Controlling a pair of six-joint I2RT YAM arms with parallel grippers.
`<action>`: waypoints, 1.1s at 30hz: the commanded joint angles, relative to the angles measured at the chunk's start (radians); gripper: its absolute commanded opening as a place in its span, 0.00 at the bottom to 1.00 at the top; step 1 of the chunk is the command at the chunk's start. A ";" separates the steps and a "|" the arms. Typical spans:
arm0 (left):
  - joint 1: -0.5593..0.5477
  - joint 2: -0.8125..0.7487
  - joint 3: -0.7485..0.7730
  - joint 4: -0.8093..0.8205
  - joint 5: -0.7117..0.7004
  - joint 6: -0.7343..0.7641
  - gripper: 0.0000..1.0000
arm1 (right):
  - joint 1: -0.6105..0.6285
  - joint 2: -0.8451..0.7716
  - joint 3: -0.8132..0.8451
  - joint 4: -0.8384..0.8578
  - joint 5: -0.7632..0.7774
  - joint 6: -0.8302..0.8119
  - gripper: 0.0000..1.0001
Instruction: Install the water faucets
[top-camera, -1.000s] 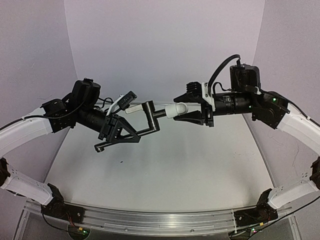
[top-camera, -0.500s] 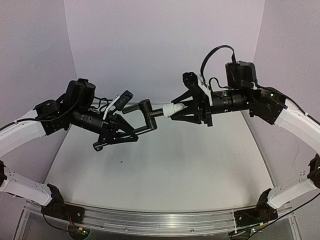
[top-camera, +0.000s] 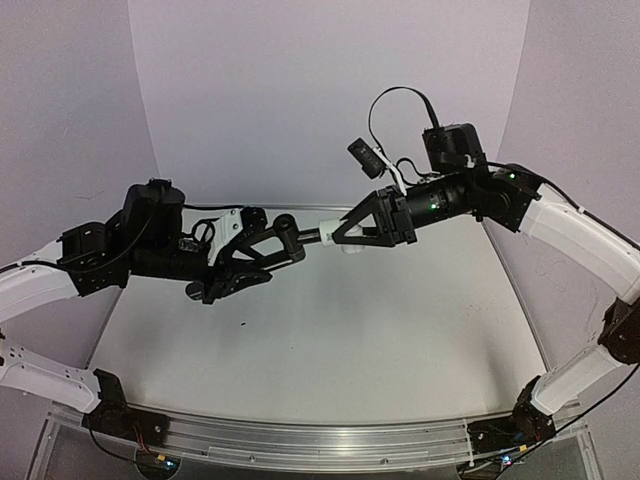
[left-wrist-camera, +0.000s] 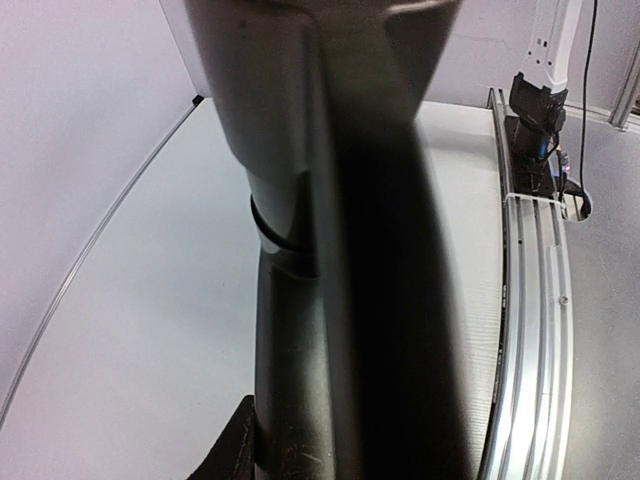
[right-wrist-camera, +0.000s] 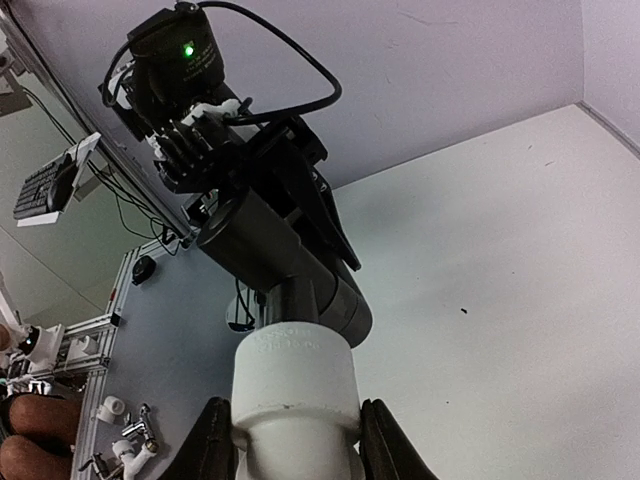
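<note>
Both arms met in the air above the far half of the worktop (top-camera: 330, 340), with nothing resting on it beneath them. The left gripper (top-camera: 255, 265) was closed down to a narrow gap around the cranked end of the black faucet pipe (top-camera: 310, 236) and held it off the surface. From that bend the pipe's straight section ran roughly level toward the right arm.

The right gripper (top-camera: 340, 237) was clamped on the white plastic fitting (top-camera: 334, 223). In the right wrist view its fingers (right-wrist-camera: 220, 445) pressed against either side of the fitting (right-wrist-camera: 295, 390). The end of the pipe (right-wrist-camera: 300, 290) sat in the fitting's mouth, but how deep it went could not be told.

The left wrist view was mostly filled by a dark, blurred shape close to the lens, so the grip could not be read there. An aluminium rail (top-camera: 300, 440) ran along the near edge of the worktop.
</note>
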 joint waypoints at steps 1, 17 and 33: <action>-0.027 -0.032 0.026 0.129 0.001 0.072 0.00 | -0.010 0.004 0.047 0.048 -0.027 0.083 0.03; -0.026 0.017 0.090 0.071 0.087 -0.056 0.00 | -0.007 -0.042 0.012 0.003 0.041 -0.145 0.85; -0.025 -0.003 0.081 0.114 0.073 -0.106 0.00 | 0.029 -0.039 -0.036 -0.093 0.074 -0.267 0.91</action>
